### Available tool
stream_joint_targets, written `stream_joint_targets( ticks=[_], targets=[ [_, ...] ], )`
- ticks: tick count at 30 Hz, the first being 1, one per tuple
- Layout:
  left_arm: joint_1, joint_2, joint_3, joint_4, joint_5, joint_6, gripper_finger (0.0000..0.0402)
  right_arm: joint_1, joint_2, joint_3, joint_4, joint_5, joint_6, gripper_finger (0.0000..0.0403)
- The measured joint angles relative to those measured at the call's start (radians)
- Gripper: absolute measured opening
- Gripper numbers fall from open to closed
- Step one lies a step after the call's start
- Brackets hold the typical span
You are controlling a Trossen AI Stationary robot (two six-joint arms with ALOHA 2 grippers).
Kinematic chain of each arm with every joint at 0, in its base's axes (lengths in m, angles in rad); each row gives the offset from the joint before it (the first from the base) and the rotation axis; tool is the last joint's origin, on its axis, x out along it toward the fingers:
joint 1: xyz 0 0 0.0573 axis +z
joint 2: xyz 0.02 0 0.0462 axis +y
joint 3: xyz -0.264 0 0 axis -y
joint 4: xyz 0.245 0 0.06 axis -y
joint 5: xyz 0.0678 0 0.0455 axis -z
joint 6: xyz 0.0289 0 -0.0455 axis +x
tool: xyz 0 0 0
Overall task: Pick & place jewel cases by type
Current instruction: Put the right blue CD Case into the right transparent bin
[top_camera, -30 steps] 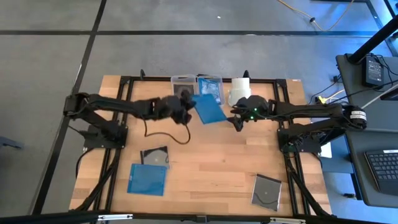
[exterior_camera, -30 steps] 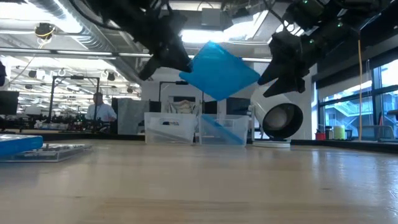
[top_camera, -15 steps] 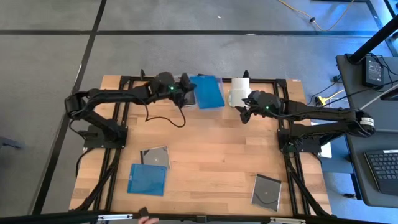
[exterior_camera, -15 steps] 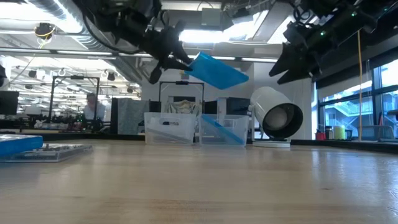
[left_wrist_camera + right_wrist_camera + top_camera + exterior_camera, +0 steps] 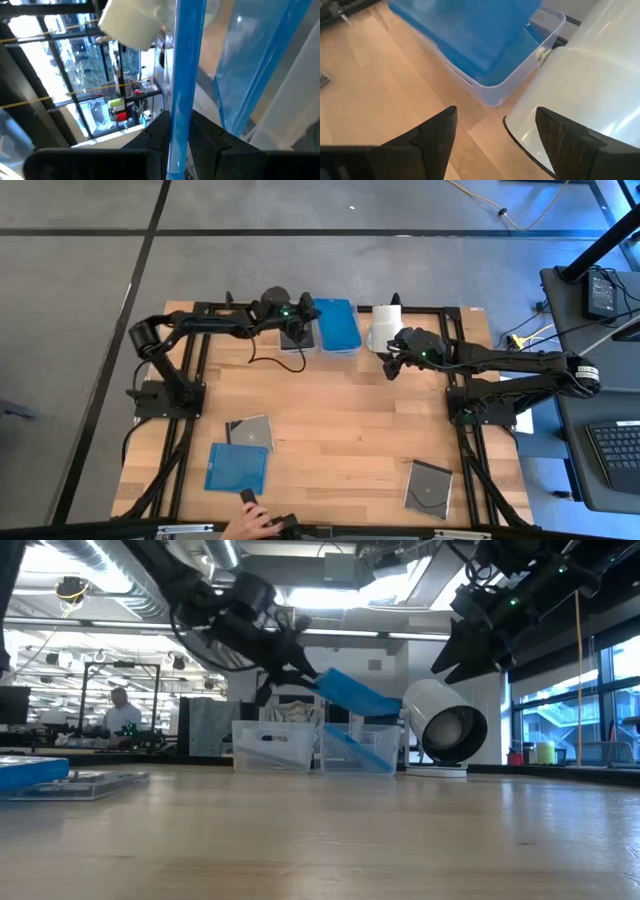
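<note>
Left wrist view: fingers (image 5: 160, 132) pinch edge of blue jewel case (image 5: 336, 326), left gripper (image 5: 300, 315) holding it tilted over the clear bin (image 5: 358, 751) at table's 12 o'clock. Right gripper (image 5: 392, 366) hovers w/ fingers spread, beside white roll (image 5: 384, 326). Other cases: blue (image 5: 238, 468) & dark (image 5: 249, 432) at 7, dark (image 5: 430, 488) at 5.

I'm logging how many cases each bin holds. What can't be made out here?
- Right bin contents: the held blue case covers it in the high view; the low view shows one case leaning inside, more unclear.
- Left bin contents: hidden under the left gripper from above.
</note>
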State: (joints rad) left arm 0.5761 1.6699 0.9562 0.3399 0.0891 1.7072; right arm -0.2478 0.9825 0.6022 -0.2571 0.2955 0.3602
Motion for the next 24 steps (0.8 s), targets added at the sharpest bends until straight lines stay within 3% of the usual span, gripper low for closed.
stream_joint_targets(
  ticks=[8, 17, 24],
  targets=[
    [0.029, 0.073, 0.056, -0.053, -0.019, 0.077, 0.0058, 0.000, 0.000, 0.000, -0.011, 0.000, 0.001, 0.0273],
    [0.049, 0.083, 0.057, -0.081, 0.020, 0.036, 0.0058, 0.000, 0.000, 0.000, -0.011, 0.106, -0.003, 0.0273],
    [0.050, 0.084, 0.057, -0.078, 0.002, 0.003, 0.0059, 0.000, 0.000, 0.000, -0.011, 0.115, -0.003, 0.0273]
  ],
)
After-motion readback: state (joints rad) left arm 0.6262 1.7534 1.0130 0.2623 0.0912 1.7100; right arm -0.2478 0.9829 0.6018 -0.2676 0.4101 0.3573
